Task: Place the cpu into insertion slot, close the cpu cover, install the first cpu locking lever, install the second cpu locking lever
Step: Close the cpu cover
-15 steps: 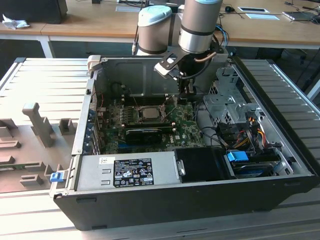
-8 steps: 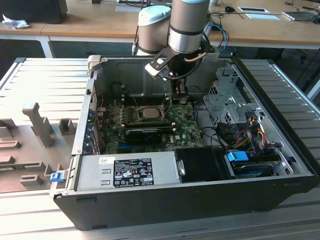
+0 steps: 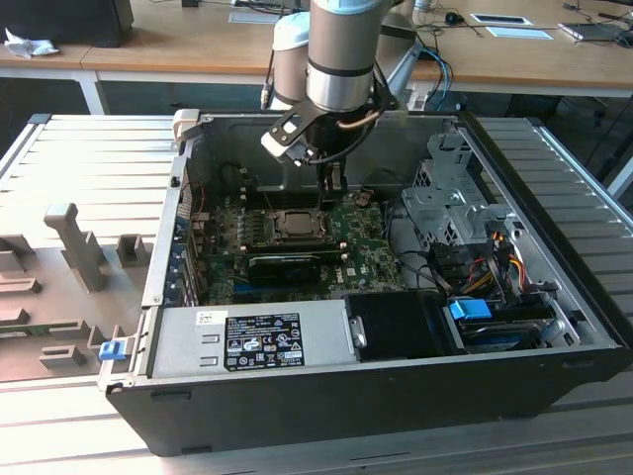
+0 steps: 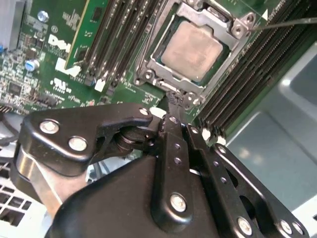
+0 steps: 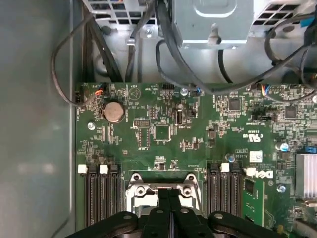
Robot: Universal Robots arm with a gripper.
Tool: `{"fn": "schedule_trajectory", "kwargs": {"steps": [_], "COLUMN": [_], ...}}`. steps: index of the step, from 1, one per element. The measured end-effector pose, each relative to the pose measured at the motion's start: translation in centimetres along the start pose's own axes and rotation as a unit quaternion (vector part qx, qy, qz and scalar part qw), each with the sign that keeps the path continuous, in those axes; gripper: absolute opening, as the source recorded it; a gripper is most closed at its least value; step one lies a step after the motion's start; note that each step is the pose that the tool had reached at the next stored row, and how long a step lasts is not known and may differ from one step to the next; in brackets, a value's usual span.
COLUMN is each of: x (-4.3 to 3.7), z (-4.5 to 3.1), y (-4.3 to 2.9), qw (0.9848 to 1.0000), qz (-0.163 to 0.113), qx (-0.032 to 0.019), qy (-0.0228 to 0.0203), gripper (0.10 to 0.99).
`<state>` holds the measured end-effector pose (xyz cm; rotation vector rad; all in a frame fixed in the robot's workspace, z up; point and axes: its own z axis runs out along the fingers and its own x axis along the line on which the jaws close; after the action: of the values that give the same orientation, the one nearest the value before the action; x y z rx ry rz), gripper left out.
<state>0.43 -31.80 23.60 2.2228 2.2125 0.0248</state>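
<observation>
The cpu (image 4: 190, 49) lies flat in the socket on the green motherboard (image 5: 163, 124). The silver cpu cover (image 4: 152, 55) is down over it, framing it. In the exterior view the cpu (image 3: 297, 223) sits mid-board inside the open case. My gripper (image 4: 173, 106) is shut, its tips right at the socket's edge nearest the arm; they pinch nothing there. A thin locking lever (image 4: 287, 22) sticks out from the far corner of the socket. In the exterior view the gripper (image 3: 332, 186) points down just behind the socket. The first wrist view has the gripper (image 5: 168, 198) over the socket frame (image 5: 136, 186).
Memory slots (image 5: 99, 198) flank the socket on both sides. A long black card (image 3: 297, 262) lies just in front of it. The power supply (image 3: 252, 341) fills the case front, and a drive cage (image 3: 450, 193) with cables (image 3: 485, 267) stands on the exterior view's right.
</observation>
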Motion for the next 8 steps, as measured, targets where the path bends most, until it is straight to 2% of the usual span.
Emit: {"fn": "schedule_trajectory", "kwargs": {"steps": [4, 8], "x": [-0.01, 0.05], "z": [0.35, 0.43], "y": [-0.52, -1.57], "qw": [1.0000, 1.0000], "qz": [0.000, -0.006], "qx": [-0.0001, -0.0004], "qy": [-0.0001, 0.0000], "gripper": [0.106, 0.106]}}
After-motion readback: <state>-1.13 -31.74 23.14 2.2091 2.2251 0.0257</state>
